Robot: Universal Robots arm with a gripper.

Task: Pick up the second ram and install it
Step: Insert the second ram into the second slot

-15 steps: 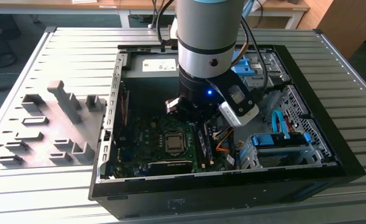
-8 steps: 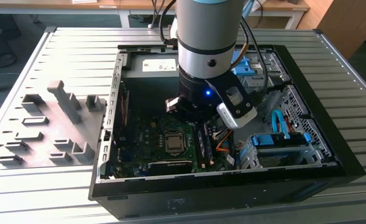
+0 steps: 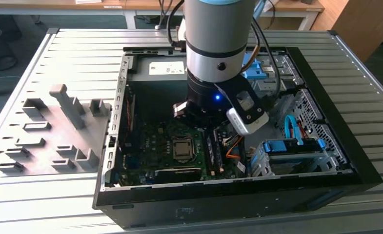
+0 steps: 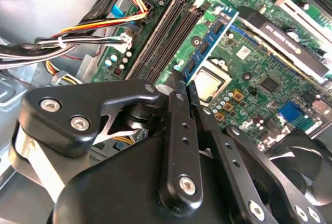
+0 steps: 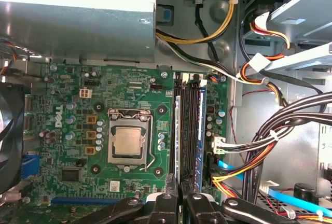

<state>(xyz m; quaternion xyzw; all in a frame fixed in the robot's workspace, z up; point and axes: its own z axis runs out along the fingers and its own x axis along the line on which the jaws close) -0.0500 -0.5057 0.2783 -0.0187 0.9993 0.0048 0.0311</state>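
- Because the second ram has to go down square into its slot, I have it standing on its long edge, lined up with the slot nearest the processor. In the first wrist view it shows as a thin pale line running straight away from the fingers.
- The gripper has its two fingers drawn almost together. I judge them pinched on the stick's near end, which suits so thin a board. I cannot tell whether the stick is fully seated.
- The neighbouring dark slots run parallel just beside it, and a blue strip lies at their far side.
- The motherboard lies flat on the floor of the open case, so the arm reaches in from straight above.
- Bundled cables hang along the case wall, apart from the slots.
- Grey holder blocks stand near the bench's edge at the exterior view's left.
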